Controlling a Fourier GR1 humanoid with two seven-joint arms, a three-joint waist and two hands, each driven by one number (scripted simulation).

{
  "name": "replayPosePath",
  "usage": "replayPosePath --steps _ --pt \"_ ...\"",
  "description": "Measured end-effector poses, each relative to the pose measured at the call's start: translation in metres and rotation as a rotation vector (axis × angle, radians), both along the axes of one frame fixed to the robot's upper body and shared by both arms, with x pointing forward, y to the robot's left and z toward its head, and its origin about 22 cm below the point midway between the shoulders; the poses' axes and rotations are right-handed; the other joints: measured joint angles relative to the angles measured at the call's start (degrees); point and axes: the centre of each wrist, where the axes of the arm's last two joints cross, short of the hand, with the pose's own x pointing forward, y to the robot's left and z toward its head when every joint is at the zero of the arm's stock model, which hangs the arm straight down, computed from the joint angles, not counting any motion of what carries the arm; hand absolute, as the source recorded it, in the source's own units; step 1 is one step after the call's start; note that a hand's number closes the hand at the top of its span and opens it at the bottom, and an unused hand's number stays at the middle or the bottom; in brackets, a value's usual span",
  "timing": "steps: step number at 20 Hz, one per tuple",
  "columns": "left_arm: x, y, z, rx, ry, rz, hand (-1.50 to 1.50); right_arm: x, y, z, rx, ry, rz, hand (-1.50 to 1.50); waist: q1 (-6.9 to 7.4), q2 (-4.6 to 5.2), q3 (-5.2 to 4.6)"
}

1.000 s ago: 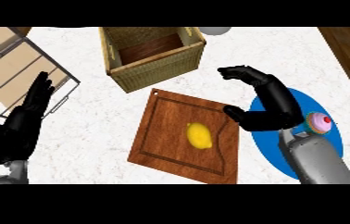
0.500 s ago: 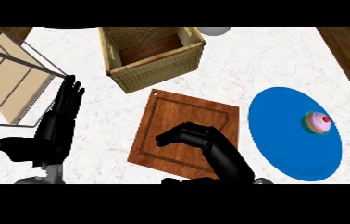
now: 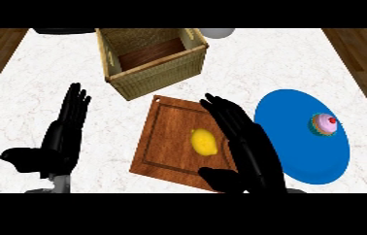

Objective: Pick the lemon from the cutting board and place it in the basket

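A yellow lemon [image 3: 204, 142] lies on the wooden cutting board [image 3: 166, 137] in the middle of the counter. My right hand [image 3: 247, 146] is open just to the lemon's right, fingers straight and pointing up and left, thumb low by the board's near edge. It does not hold the lemon. The wicker basket [image 3: 188, 69] stands behind the board with nothing showing inside. My left hand [image 3: 61, 139] rests open at the lower left, fingers up, apart from the board.
A blue plate [image 3: 290, 132] lies right of the board and carries a pink cupcake [image 3: 325, 124]. A pale round object [image 3: 217, 32] shows at the top beside the basket. The wooden floor is visible past both upper corners.
My right hand came over the board, covering the lemon half a second ago, and now lies open beside it with the lemon visible again. The view shifted, and the basket appears slightly further left.
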Motion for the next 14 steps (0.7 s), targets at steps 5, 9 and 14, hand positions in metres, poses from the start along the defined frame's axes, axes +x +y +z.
replayPosePath --steps 5,9,14 --pt "-0.001 -0.003 -0.002 0.004 -0.008 -0.001 0.0 -0.007 -0.006 0.034 -0.282 0.085 -0.082 -1.5 0.51 0.11 -0.04" --pt "0.0 -0.003 -0.001 0.001 -0.01 -0.023 0.0 -0.018 0.006 0.066 -0.396 0.187 -0.058 -1.5 1.73 0.53 0.05" --pt "0.006 -0.007 0.002 0.0 -0.023 -0.038 0.0 -0.025 0.018 0.095 -0.369 0.235 0.03 -1.5 2.38 0.92 0.2"
